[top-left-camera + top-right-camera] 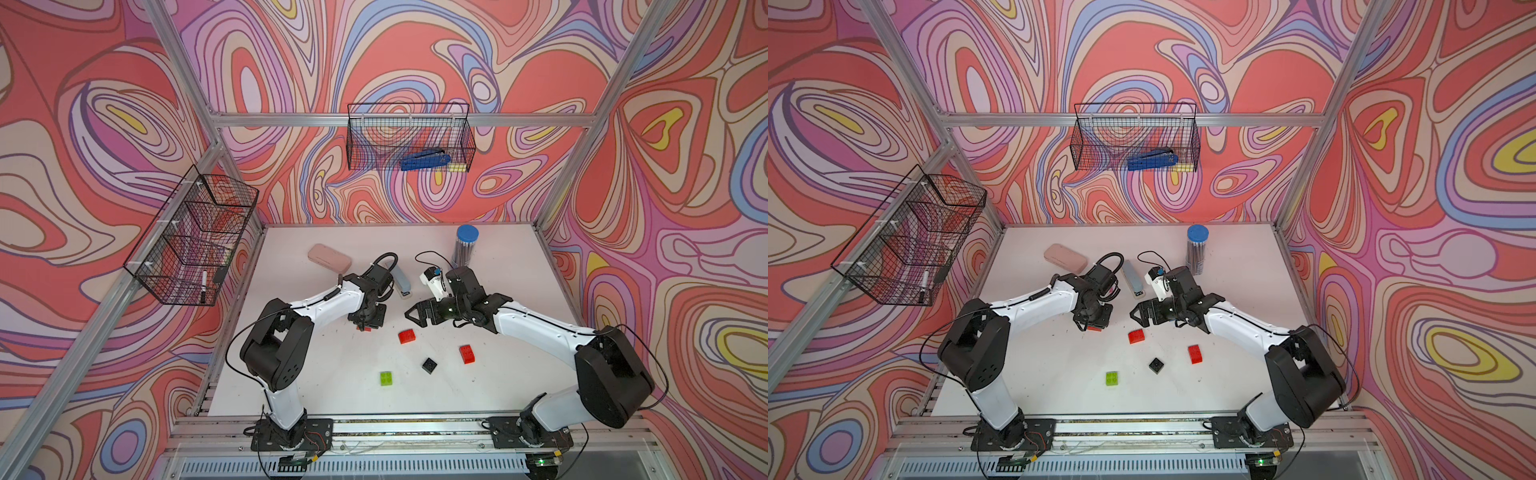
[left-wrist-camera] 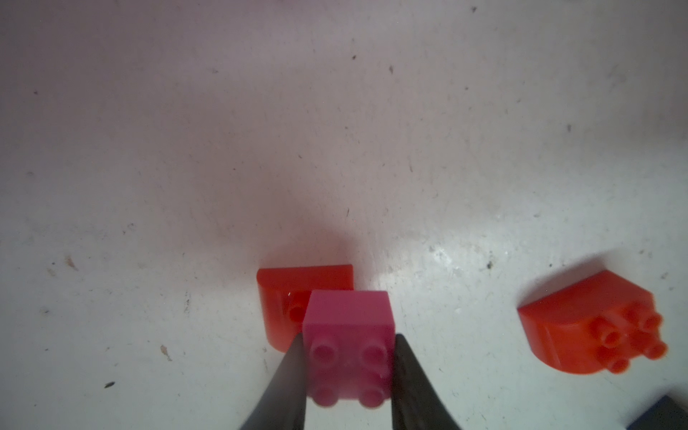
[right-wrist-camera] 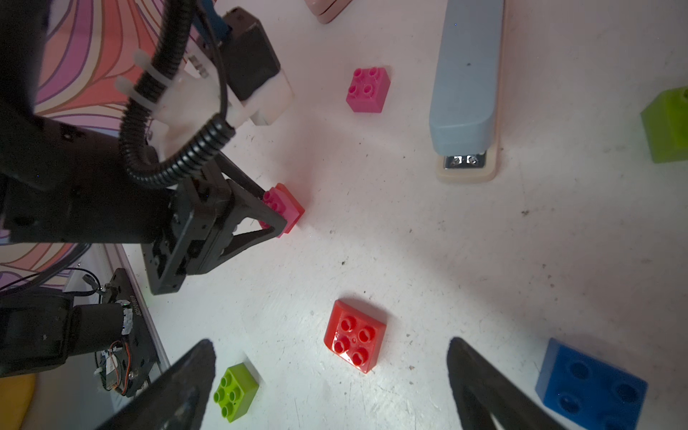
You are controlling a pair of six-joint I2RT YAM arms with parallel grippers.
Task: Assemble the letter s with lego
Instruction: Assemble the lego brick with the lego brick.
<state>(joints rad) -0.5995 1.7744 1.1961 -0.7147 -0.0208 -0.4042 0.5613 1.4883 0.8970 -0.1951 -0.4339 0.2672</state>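
**Grip state.** The left gripper (image 2: 349,338) is clenched on a pink square four-stud plastic lego brick (image 2: 348,316). One black finger (image 2: 283,379) bears on each of two opposite side walls, and the studs face the wrist. Just beneath the pink brick, on the white tabletop (image 2: 335,130), lies a red plastic lego brick with one rounded edge (image 2: 294,286). This is the reference brick, and all positions below are given from it.

**Governing relation.** The pink brick sits over the reference brick but does not appear square to it.
- In the left wrist view the reference brick projects past one side of the pink brick, so the outlines overlap only in part.
- In the right wrist view the pink brick (image 3: 273,201) and the reference brick (image 3: 296,208) appear to touch. Whether the studs are engaged cannot be determined.
- The pink brick looks square in plan, so no long axis applies to it; the reference brick is longer than wide. Alignment depends on edge direction and sideways offset alone.

The coming move likely needs a small lateral correction before pressing down.

**Arm choice.** The left arm is the nearer arm, being at the reference brick. The right gripper (image 1: 411,316) is released with its jaws wide and hovers near the reference brick. It is close to a second red rounded brick (image 3: 353,340).

**Other bricks.**
- A black brick (image 1: 429,365), a lime green brick (image 1: 387,378) and a third red brick (image 1: 467,354) lie farther from the reference brick, on the side toward the arm bases.
- A loose pink brick (image 3: 368,89) lies on the opposite side.
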